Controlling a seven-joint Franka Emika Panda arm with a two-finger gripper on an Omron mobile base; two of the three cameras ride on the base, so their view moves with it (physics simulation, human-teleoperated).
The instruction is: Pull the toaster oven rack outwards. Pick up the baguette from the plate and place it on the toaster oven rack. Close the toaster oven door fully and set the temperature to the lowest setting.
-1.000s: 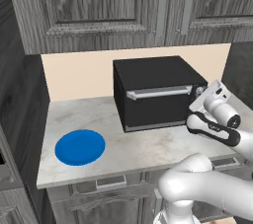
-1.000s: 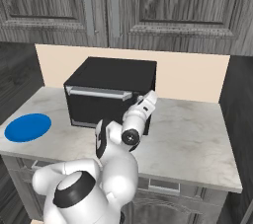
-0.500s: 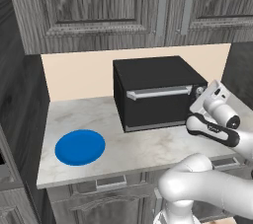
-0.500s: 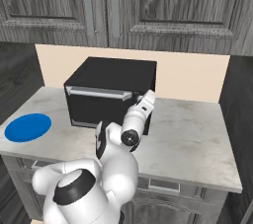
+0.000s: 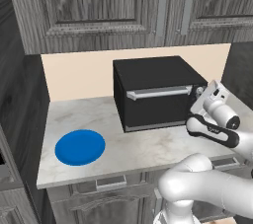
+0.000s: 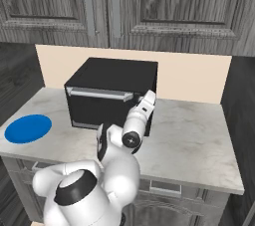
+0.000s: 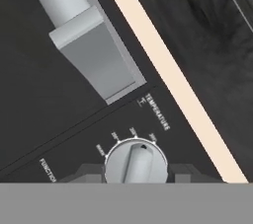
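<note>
Counter [image 5: 148,151]: one marbled grey slab under dark wood cabinets, seen in part from both base views

Toaster oven [image 5: 153,72]: one black box at the back of the counter, against the cream wall. Its door [image 5: 155,109] stands shut, silver bar handle [image 5: 159,92] across the top edge. The hand view alone brings the handle's end bracket [image 7: 96,55] close, and the printed words TEMPERATURE and FUNCTION

Plate [image 5: 80,147]: one bright blue disc, bare, well apart from the oven at the counter's left; the right base view puts it at the far left edge [image 6: 28,128]

Temperature knob [image 7: 136,161]: one silver dial with a raised bar, on the oven's right-hand panel

My pincer [image 7: 136,174]: half-spread, one dark tip [image 7: 89,172] showing on each side of the knob; whether they grip it I cannot tell. From the base views my hand sits at the oven's right front corner [image 5: 206,100]
</note>
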